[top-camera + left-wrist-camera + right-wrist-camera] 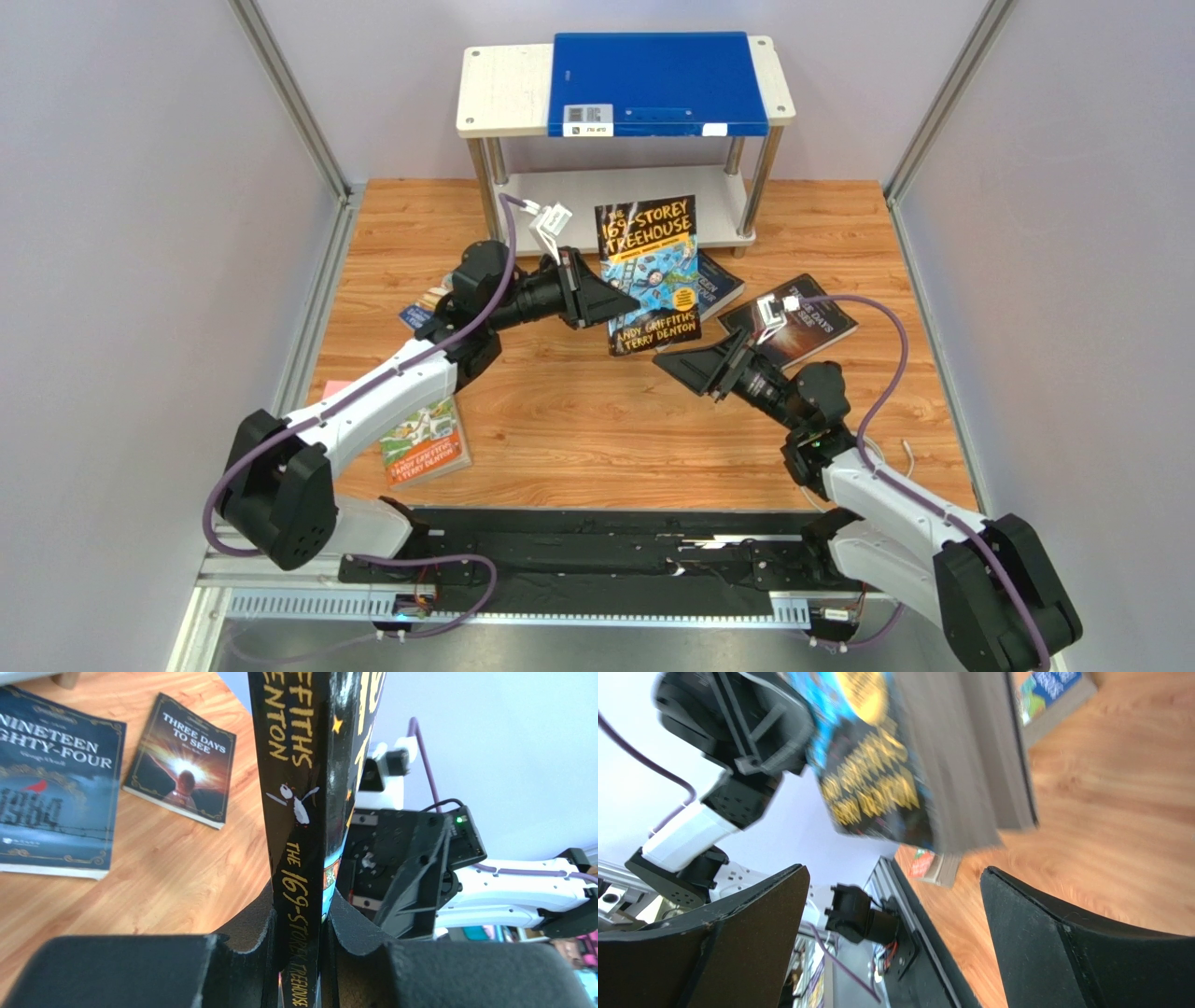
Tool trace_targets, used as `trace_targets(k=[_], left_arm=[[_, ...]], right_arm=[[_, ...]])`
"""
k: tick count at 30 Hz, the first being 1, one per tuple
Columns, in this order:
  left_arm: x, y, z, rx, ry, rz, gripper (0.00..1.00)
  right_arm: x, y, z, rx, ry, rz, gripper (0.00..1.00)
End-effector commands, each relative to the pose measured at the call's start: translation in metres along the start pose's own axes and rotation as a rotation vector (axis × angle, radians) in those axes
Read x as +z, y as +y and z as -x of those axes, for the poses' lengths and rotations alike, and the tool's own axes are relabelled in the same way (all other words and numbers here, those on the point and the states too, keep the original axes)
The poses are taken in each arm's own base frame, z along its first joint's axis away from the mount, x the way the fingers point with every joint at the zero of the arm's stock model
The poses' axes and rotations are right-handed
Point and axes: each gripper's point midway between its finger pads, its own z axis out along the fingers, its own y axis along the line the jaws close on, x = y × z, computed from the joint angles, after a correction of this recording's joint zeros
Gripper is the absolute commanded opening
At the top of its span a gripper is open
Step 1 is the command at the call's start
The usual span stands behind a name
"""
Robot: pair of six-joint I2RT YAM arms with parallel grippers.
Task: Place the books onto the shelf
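Note:
My left gripper (613, 304) (302, 941) is shut on the spine edge of a dark Treehouse book (648, 273) (298, 812), holding it upright above the table in front of the shelf (502, 87). My right gripper (685, 367) (896, 931) stands open just below that book's lower right corner (913, 756), with nothing between its fingers. A navy book (720, 286) (52, 784) and a black-brown book (809, 317) (182, 759) lie flat behind it. Another Treehouse book (425, 438) (934, 866) lies under my left arm. A blue book's corner (417, 317) shows beside that arm.
A large blue folder (657, 81) lies on the shelf's top board. The shelf's lower board (617, 196) shows between silver posts. Grey walls close in both sides, and a black rail (603, 553) runs along the near edge.

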Motion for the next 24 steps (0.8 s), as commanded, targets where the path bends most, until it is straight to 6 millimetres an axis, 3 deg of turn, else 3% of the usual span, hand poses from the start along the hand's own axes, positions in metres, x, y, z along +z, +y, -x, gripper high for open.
trace_targets(k=[1,11,19,21,24], left_arm=[[0.002,-0.025,0.019,0.033,-0.075,-0.129,0.0],[0.003,-0.025,0.015,0.02,-0.064,-0.148,0.0],[0.007,-0.007,0.001,0.002,-0.03,-0.097,0.0],[0.009,-0.003,0.0,-0.001,-0.027,-0.091,0.0],[0.014,0.002,-0.003,-0.011,-0.018,-0.085,0.0]], right_arm=[[0.008,0.025,0.033,-0.101,-0.141,0.069,1.0],[0.028,0.01,0.034,-0.018,-0.139,0.103,1.0],[0.033,0.029,0.05,-0.063,-0.153,0.099,0.93],[0.035,0.036,0.052,-0.084,-0.134,0.101,0.89],[0.04,0.042,0.05,-0.076,-0.093,0.108,0.68]])
